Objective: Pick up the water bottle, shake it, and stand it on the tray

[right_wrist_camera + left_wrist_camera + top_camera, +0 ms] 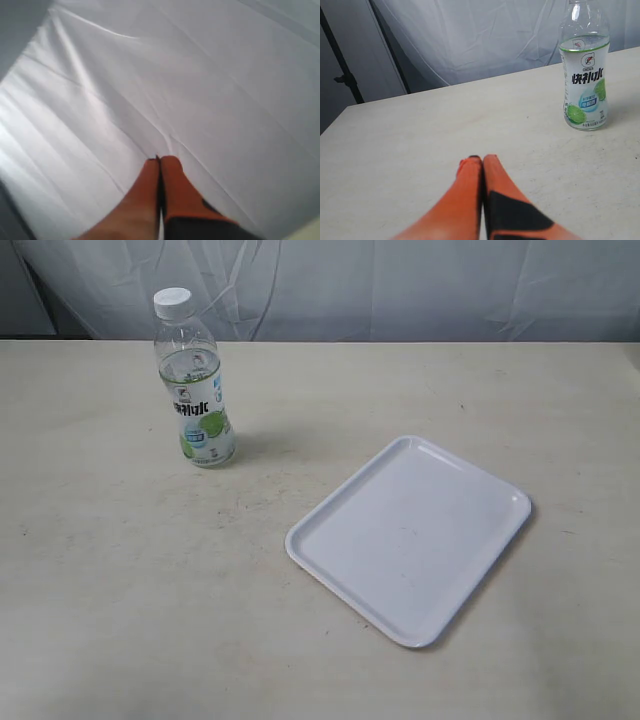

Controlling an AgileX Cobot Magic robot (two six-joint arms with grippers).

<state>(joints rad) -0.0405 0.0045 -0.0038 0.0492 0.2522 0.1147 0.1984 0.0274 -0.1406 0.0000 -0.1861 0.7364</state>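
The water bottle stands upright on the table at the back left, clear with a white cap and a lime-printed label. It also shows in the left wrist view, the water bottle well apart from my left gripper, whose orange fingers are pressed together and empty above the tabletop. The white tray lies flat and empty to the right of centre. My right gripper is shut with nothing in it and faces only a white cloth. Neither gripper appears in the exterior view.
A beige table carries both objects. A white cloth backdrop hangs behind its far edge. A dark stand shows beyond the table's corner in the left wrist view.
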